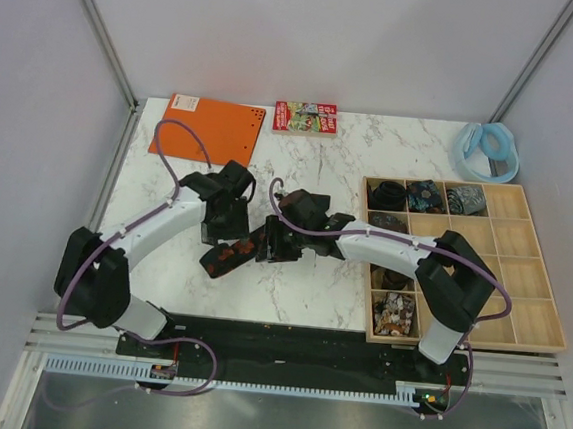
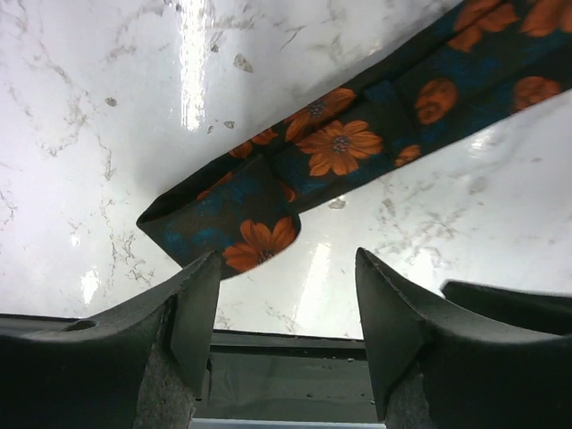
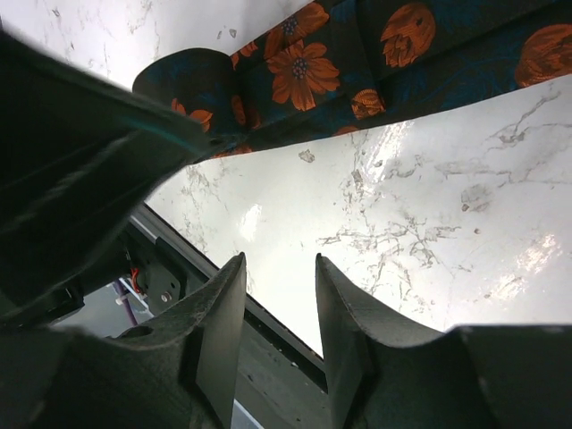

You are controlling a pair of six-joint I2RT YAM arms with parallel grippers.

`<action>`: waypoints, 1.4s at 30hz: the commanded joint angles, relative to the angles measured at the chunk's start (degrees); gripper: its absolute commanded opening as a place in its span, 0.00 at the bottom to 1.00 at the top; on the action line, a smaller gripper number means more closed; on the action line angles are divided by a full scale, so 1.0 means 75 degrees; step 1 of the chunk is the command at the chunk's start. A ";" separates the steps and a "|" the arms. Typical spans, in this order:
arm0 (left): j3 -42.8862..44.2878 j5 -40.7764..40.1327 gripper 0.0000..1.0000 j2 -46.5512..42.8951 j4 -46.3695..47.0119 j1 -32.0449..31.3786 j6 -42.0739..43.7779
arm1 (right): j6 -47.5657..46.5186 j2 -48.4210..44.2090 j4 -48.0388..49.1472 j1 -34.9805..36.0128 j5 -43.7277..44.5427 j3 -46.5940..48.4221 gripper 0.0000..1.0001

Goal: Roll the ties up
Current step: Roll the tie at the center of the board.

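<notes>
Black flowered tie has only its tip folded; coiled ties fill tray cells; left gripper and right gripper gape empty

One flowered tie, six coiled ties, one notebook, one ring.

The flowered tie runs off the upper right edge in 2 wrist views.

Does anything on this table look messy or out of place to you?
Only the flowered tie: it lies loose and slanted on the marble table, its end just folded over, while other ties sit coiled in the wooden tray.
</notes>
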 commanded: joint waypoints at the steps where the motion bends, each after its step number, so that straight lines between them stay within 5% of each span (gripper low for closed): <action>1: 0.0488 -0.0127 0.70 -0.1117 -0.0221 -0.0034 -0.0151 | -0.0159 -0.0361 -0.0151 -0.0026 0.0115 0.0358 0.45; 8: -0.0716 -0.0655 0.71 -0.3434 -0.0139 0.0106 -0.0761 | -0.0253 -0.0035 -0.0197 -0.0026 -0.0212 0.0943 0.43; 18: -0.3085 -0.0034 0.70 -0.5909 0.0177 0.0317 -0.2446 | -0.0382 0.1477 -0.0455 0.0220 -0.0740 0.2804 0.36; 29: -0.3695 -0.0562 0.65 -0.6568 0.0400 0.0317 -0.2929 | -0.0300 0.2954 -0.0491 0.0513 -0.1044 0.4201 0.33; 42: -0.4129 -0.0515 0.63 -0.6615 0.0751 0.0317 -0.3129 | -0.0581 0.3166 -0.0221 0.0268 -0.0916 0.3370 0.30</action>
